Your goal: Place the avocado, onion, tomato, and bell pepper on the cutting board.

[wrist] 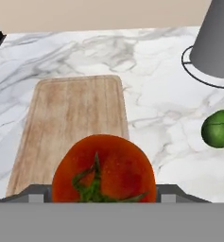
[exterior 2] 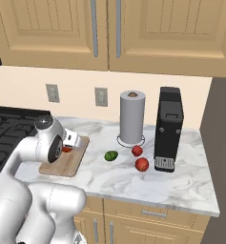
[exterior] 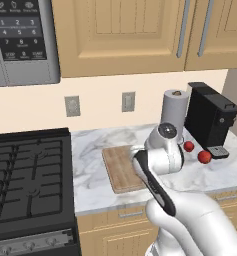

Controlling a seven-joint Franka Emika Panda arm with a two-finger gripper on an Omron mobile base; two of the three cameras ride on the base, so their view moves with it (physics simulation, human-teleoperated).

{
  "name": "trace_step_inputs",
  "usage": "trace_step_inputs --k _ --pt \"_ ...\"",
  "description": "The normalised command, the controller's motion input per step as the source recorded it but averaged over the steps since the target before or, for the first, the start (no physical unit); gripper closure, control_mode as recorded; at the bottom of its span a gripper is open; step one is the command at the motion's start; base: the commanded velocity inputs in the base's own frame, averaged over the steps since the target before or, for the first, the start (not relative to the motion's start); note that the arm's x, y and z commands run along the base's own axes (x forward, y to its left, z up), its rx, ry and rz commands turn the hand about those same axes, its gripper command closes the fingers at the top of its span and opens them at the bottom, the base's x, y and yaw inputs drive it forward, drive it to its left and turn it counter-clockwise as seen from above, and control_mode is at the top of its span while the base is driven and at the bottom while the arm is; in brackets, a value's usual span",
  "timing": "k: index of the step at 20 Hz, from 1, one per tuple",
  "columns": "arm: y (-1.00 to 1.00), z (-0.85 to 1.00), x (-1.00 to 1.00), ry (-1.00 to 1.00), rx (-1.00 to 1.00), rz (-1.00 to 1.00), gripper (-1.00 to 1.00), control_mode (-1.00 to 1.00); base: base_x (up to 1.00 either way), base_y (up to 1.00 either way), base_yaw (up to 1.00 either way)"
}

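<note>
Here the gripper [wrist: 104, 191] pinches the tomato [wrist: 104, 168] above the cutting board [wrist: 75, 118]; probably soft and smooth, so hold its widest girth gently.

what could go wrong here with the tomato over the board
The tomato sits between the fingers above the near end of the cutting board; released here, the round fruit may roll off the edge onto the counter. The avocado lies just right of the board and could get knocked on later moves.

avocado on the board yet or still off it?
Off. The avocado lies on the marble counter, right of the cutting board, apart from it.
</note>
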Motion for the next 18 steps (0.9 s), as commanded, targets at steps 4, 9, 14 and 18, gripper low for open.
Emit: trace_step_inputs --k 4,9,14,18 --pt "0.54 0.01 0.31 0.11 0.0 0.03 1.0 -1.0 0.0 0.0 0.0" --pt "0.43 0.0 0.48 0.11 0.0 0.02 1.0 -1.0 0.0 0.0 0.0" --pt "0.39 0.0 0.52 0.13 0.0 0.01 1.0 -1.0 0.0 0.0 0.0" --pt "0.08 -0.05 0.32 0.12 0.0 0.0 1.0 -1.0 0.0 0.0 0.0"
